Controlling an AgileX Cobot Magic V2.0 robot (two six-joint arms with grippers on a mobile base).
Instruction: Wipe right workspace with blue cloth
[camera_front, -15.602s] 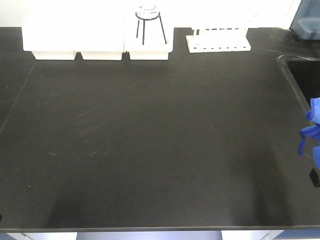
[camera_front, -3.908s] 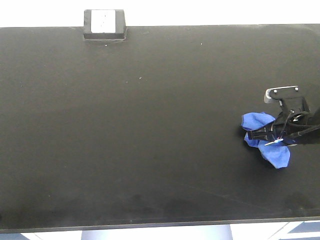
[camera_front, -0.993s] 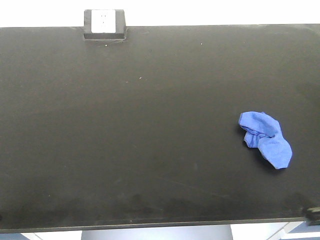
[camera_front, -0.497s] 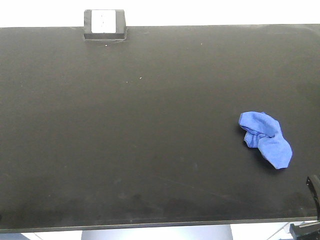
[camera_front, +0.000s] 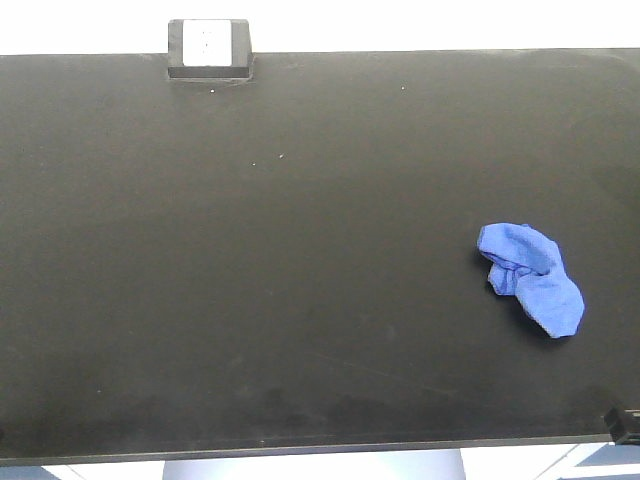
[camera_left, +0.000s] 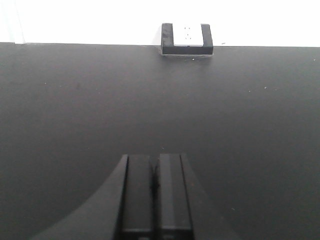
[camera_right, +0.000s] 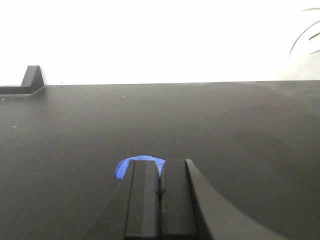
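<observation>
The blue cloth (camera_front: 531, 277) lies crumpled and loose on the right side of the black worktop (camera_front: 300, 250). In the right wrist view its top edge (camera_right: 125, 166) shows just beyond my right gripper (camera_right: 160, 161), which is shut and empty, well back from the cloth. Only a corner of the right gripper (camera_front: 620, 424) shows at the bottom right of the front view. My left gripper (camera_left: 155, 156) is shut and empty over bare worktop, out of the front view.
A black and white socket box (camera_front: 209, 50) sits at the worktop's back edge, left of centre; it also shows in the left wrist view (camera_left: 187, 39). A white wall runs behind the worktop. The front edge (camera_front: 300, 450) runs along the bottom.
The right gripper let go of the cloth and drew back to the bottom right corner. In the last half second it dropped lower in view. The cloth has not moved.
</observation>
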